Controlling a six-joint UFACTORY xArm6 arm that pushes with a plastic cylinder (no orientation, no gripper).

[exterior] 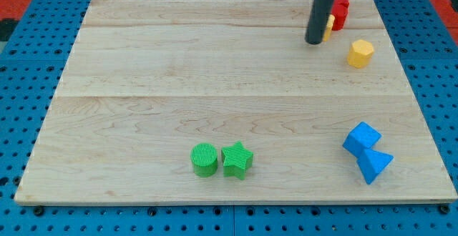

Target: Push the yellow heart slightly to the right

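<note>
The yellow heart (329, 26) is mostly hidden behind my rod at the view's top right; only a thin yellow sliver shows, touching the red block (340, 11) on its right. My tip (314, 41) rests on the board right against the heart's left side. A yellow hexagon (361, 53) lies to the lower right of the tip, apart from it.
A green cylinder (204, 159) and a green star (237, 159) sit side by side at the view's bottom centre. Two blue blocks (366, 152) touch each other at the bottom right. The wooden board (143, 86) lies on a blue pegboard.
</note>
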